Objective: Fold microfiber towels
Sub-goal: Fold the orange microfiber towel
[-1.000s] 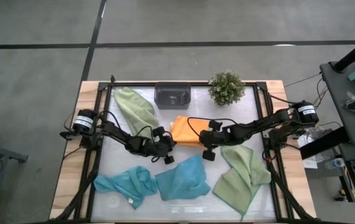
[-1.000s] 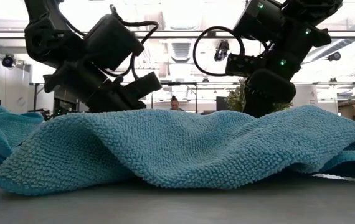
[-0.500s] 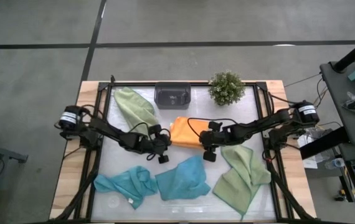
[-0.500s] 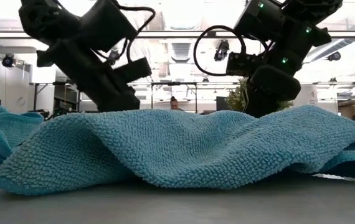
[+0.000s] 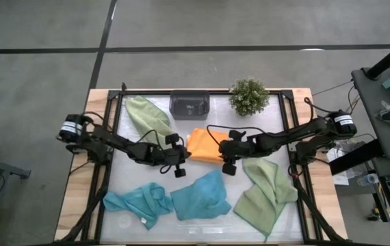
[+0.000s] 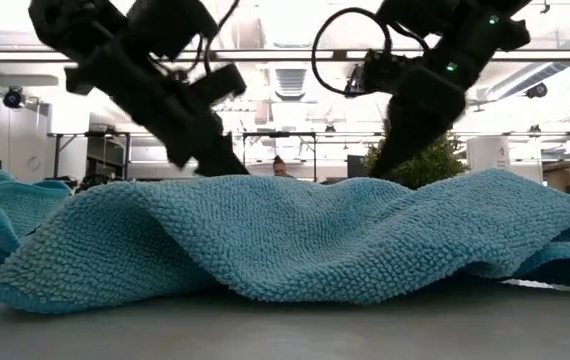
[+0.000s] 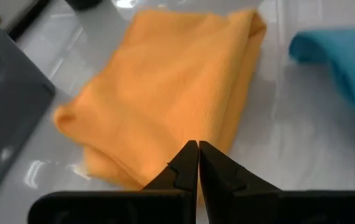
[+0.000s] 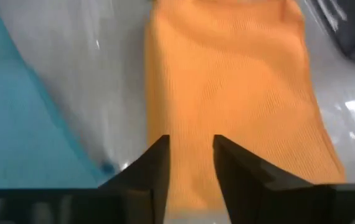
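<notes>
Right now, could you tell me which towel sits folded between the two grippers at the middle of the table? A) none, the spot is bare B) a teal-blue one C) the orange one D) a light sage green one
C: in the high view the orange towel lies folded between the left gripper and the right gripper, and both wrist views look down onto it.

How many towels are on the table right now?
5: a green towel by the tray, an orange towel mid-table, two teal towels at the front, another green front right. None seems hidden.
</notes>
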`<state>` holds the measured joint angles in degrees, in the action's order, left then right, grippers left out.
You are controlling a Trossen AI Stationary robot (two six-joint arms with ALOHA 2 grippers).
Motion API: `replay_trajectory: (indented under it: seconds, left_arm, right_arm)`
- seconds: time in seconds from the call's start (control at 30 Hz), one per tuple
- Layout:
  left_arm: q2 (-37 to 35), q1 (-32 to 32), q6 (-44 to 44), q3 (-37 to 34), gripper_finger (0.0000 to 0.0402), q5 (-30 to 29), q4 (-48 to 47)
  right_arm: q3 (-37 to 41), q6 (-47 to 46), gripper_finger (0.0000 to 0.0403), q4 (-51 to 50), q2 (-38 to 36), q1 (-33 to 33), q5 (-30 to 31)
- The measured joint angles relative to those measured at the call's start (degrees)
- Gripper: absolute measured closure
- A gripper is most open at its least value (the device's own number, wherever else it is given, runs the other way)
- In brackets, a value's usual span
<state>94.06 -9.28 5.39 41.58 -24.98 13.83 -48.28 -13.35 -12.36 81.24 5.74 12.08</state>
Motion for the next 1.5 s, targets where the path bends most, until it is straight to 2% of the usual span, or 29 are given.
replay_trajectory:
  seconds: [0.27, 0.5, 0.7, 1.03, 1.13, 1.37, 1.5]
  left_arm:
    - [5.36, 0.22, 0.3, 0.38, 0.0402, -1.81, 2.51]
    - [8.02, 0.31, 2.74, 0.28, 0.0402, -1.5, 5.27]
    - [9.27, 0.31, 4.8, 0.15, 0.0402, 0.08, 5.16]
    - [1.53, 0.33, 4.06, 0.11, 0.0402, 0.93, -5.05]
    - [-0.91, 0.37, 0.54, 0.17, 0.0402, 0.88, -2.91]
    - [-1.31, 3.45, -7.09, 0.22, 0.0402, 0.41, 11.29]
    - [0.85, 6.38, -7.94, 0.76, 0.0402, 0.41, 15.98]
  right_arm:
    - [1.04, 0.34, 0.0388, 8.18, 7.66, 0.0, 0.08]
    - [1.06, 1.02, 0.0394, 6.26, 12.43, 0.24, -4.33]
    - [2.07, 1.63, 0.0394, 4.51, 11.85, 0.33, -5.6]
    - [2.33, 4.28, 0.0394, -2.25, 8.21, 0.42, -6.57]
    - [2.02, 4.4, 0.0394, -3.88, 6.28, 0.42, -6.6]
    - [1.74, 4.4, 0.0394, -4.63, 0.88, 0.42, -6.03]
    - [1.94, 3.46, 0.0394, -4.88, -2.24, 0.42, -1.12]
